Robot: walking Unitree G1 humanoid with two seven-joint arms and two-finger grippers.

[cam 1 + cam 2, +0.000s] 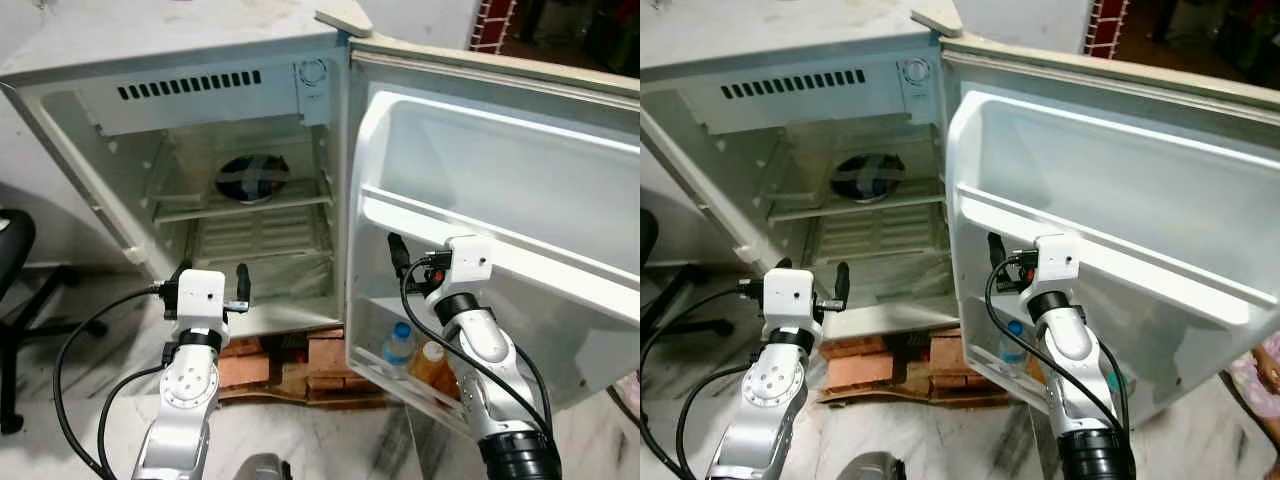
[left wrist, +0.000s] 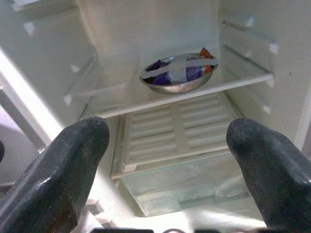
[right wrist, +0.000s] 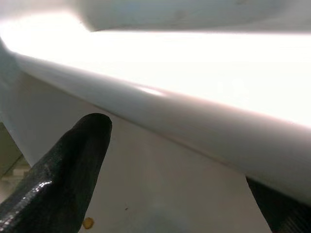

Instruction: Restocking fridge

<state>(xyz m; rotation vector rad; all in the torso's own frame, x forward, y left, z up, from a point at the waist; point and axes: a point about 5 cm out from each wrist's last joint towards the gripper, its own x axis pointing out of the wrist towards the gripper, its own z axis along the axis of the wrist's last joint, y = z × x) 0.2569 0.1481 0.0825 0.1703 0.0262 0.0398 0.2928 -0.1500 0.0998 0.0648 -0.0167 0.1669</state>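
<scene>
My left gripper [image 1: 212,283] is spread wide with nothing in it, held up at the mouth of the fridge [image 1: 180,60]. My right gripper [image 1: 412,262] is also apart and bare, right up against the door [image 1: 560,200], just under its middle rail [image 3: 160,104].

From my left gripper, the bowl [image 2: 178,73] sits at 12 o'clock on the glass shelf [image 2: 243,82]. It looks like metal, with something blue and purple inside and pale strips across the top. I think it is stiff and a bit slippery, so I would pinch its rim and keep it flat.

From my right gripper, two bottles stand at 6 o'clock in the lowest door pocket: one clear bottle [image 1: 398,345] with a blue cap and one orange bottle [image 1: 428,362]. They look light and smooth, so I would grab them round the middle
</scene>
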